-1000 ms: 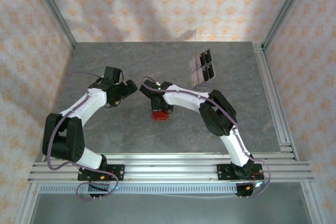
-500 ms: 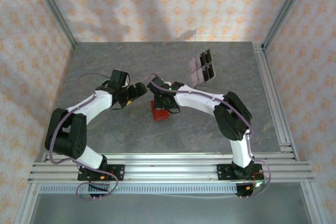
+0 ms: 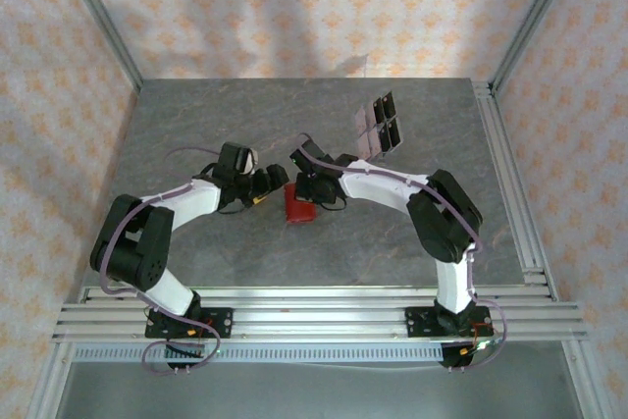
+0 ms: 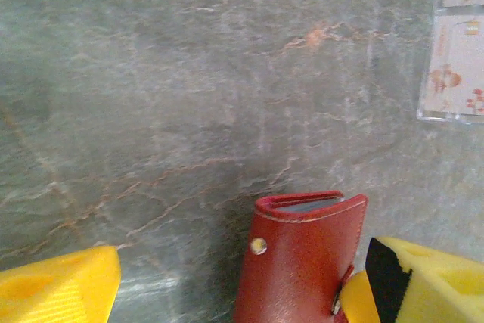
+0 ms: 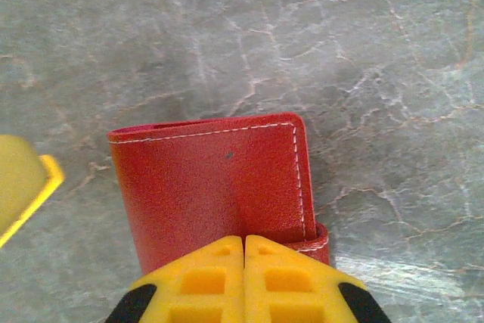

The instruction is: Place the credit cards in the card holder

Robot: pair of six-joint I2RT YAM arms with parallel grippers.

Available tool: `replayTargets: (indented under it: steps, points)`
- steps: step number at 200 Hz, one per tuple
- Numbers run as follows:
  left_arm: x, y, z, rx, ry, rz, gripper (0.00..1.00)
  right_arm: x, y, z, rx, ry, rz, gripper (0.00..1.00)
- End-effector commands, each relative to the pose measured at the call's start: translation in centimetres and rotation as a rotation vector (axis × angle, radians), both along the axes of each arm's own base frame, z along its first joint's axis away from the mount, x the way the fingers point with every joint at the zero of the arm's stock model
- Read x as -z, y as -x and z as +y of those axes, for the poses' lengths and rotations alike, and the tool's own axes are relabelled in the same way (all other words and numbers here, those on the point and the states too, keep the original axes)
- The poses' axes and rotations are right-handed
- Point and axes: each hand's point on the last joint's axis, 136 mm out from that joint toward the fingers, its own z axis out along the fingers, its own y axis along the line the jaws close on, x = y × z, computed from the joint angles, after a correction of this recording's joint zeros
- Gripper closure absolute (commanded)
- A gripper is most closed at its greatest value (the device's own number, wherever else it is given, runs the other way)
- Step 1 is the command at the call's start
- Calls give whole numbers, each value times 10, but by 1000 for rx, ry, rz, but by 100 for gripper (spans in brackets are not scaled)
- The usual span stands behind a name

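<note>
Since the card holder [image 5: 212, 187] looks light and floppy, pinch its folded edge: left gripper [image 4: 234, 285] fingers apart, right gripper [image 5: 243, 266] fingers together.

Red card holder [image 3: 297, 208], folded, white stitching, snap stud, credit cards [image 3: 377, 129] well apart.

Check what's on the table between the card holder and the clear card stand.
Nothing. In the left wrist view the stretch of table between the card holder and the clear stand is bare.
</note>
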Motion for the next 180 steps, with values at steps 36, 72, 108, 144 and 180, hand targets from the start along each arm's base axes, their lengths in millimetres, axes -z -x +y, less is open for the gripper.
replayTargets:
  steps: [36,72,108,144,180]
  points:
    - [-7,-7,-16,21,54,-55,18,-39,-9,9,34,-127,-48,100]
    - [-11,-9,-18,10,81,-76,40,-42,-10,10,42,-154,-47,100]
    - [-17,-12,-20,7,82,-97,74,-40,-9,11,43,-162,-41,100]
    - [-16,-13,-16,-2,60,-94,100,-39,-10,4,60,-172,-41,100]
    - [-13,-13,-11,-11,29,-95,100,-47,-16,-26,123,-176,-66,100]
